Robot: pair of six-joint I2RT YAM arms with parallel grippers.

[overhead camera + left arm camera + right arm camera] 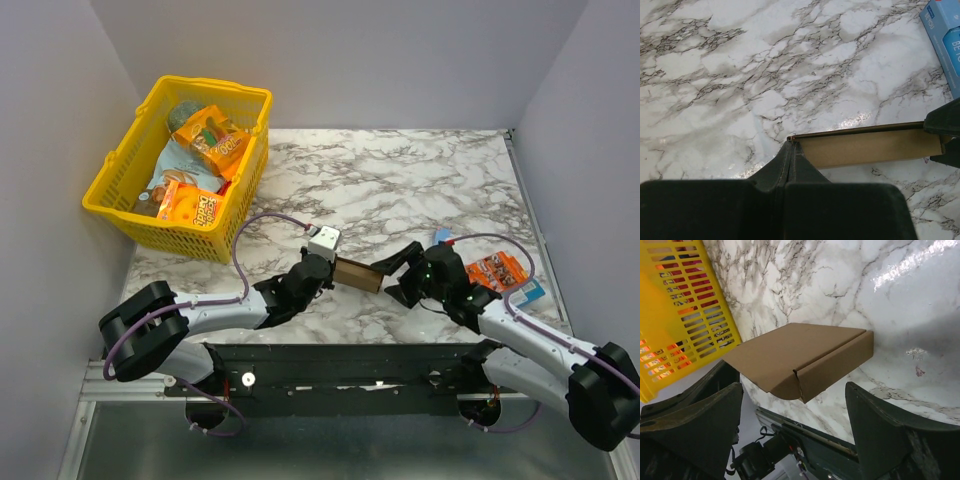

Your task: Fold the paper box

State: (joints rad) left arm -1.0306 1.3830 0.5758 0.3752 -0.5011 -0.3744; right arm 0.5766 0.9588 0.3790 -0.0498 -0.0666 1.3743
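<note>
Front-centre, paper box lengthwise left-right, pinched by left hand; right hand spread.

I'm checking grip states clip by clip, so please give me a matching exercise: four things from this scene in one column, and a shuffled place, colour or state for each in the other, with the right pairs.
Things:
1. left hand
2. right hand
3. paper box
4. basket

States:
A. yellow, at the far left
B. open, fingers wide on either side of the box's end
C. shut, pinching the box's edge
D. plain brown, between the two hands

Pairs: 1-C, 2-B, 3-D, 4-A
</note>
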